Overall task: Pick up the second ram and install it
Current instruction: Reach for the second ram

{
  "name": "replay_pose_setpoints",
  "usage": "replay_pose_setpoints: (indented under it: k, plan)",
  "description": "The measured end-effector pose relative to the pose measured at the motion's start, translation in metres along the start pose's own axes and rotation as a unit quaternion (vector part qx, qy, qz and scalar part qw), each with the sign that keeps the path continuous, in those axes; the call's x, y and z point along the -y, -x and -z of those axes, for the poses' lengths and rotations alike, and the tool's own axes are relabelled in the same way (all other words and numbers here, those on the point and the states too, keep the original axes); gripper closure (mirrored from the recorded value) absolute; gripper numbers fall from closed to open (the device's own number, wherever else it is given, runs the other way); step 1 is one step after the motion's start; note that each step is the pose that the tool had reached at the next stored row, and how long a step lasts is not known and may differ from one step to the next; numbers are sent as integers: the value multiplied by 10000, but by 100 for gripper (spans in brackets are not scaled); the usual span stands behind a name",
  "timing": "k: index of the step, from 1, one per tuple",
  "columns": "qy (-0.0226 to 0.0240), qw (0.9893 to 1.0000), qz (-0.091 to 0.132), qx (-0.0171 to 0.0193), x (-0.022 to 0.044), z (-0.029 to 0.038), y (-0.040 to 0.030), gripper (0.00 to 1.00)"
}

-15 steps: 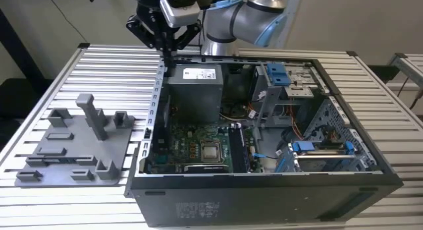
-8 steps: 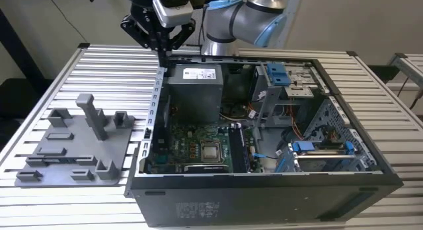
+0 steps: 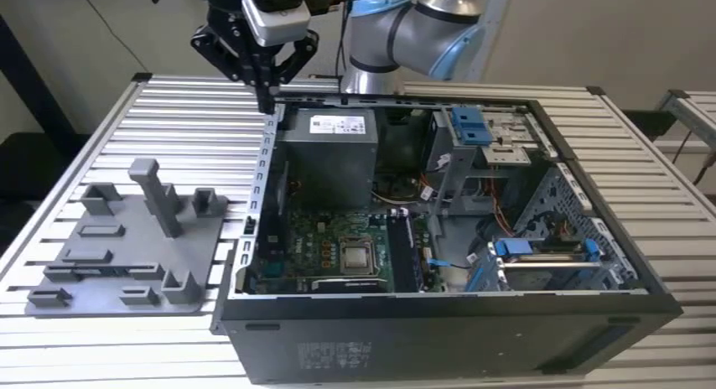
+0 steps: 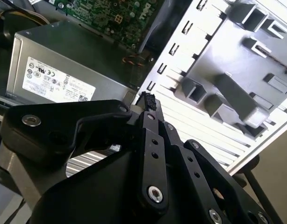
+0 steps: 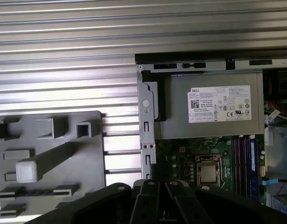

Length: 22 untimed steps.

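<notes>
My gripper [image 3: 268, 100] hangs high over the far corner of the open computer case [image 3: 448, 322], on the exterior view's left, above the case wall beside the power supply [image 3: 330, 154]. Its black fingers [image 4: 148, 105] meet at the tips with nothing between them. The memory slots [image 5: 244, 158] beside the processor socket [image 5: 207, 172] hold thin strips seen edge-on, and the second ram stands edge-on in the grey fixture plate's holders.
The grey fixture plate [image 5: 87, 154] with upright blocks lies on the slatted table [image 3: 101, 137], to the exterior view's left of the case. Blue drive clips [image 3: 470, 125] and cables crowd the case's drive bays on the exterior view's right. The arm [image 3: 414, 28] rises behind the case.
</notes>
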<state>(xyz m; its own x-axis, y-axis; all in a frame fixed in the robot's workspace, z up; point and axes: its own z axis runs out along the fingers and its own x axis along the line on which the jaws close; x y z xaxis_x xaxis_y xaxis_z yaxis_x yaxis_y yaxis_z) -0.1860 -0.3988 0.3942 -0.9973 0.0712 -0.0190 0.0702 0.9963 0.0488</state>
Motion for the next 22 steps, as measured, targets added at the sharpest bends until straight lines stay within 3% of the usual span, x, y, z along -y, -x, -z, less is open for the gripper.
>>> replay_pose_setpoints:
  k: [22]
  plan:
    - [0, 10000, 0, 0, 28, 9, -398, 89]
